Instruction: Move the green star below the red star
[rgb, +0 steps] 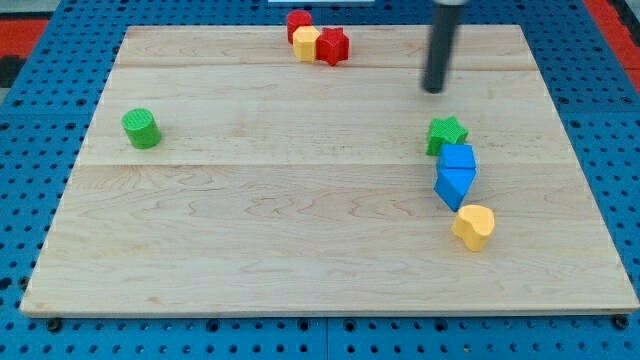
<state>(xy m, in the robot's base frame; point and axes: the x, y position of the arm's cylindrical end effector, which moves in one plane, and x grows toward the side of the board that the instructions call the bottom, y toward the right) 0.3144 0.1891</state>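
— Blue pegboard (40, 40) runs all round a pale wooden board (300, 230), doesn't it?

— Yes, and the blocks sit on the wood in three groups. At the view's top there is a red block (298, 22) whose shape I cannot make out, a yellow block (307, 43) touching it just below, and the red star (333, 46) pressed against the yellow one on the view's right.

— Where is the green star (447, 135)?

— Over on the view's right, around mid-height, well apart from the red star. Right under it are two blue blocks: an upper blue block (460, 158) touching the star's lower edge, and a lower blue block (454, 186) touching that one. A yellow heart (474, 226) lies just beside the lower one, toward the view's bottom.

— And the arm?

— It has no claw, so there is nothing open or closed to speak of, only a dark rod. My tip (433, 90) hangs above the green star in the view, near it but not touching.

— Anything on the left?

— A green cylinder (141, 128), alone, far from everything else.
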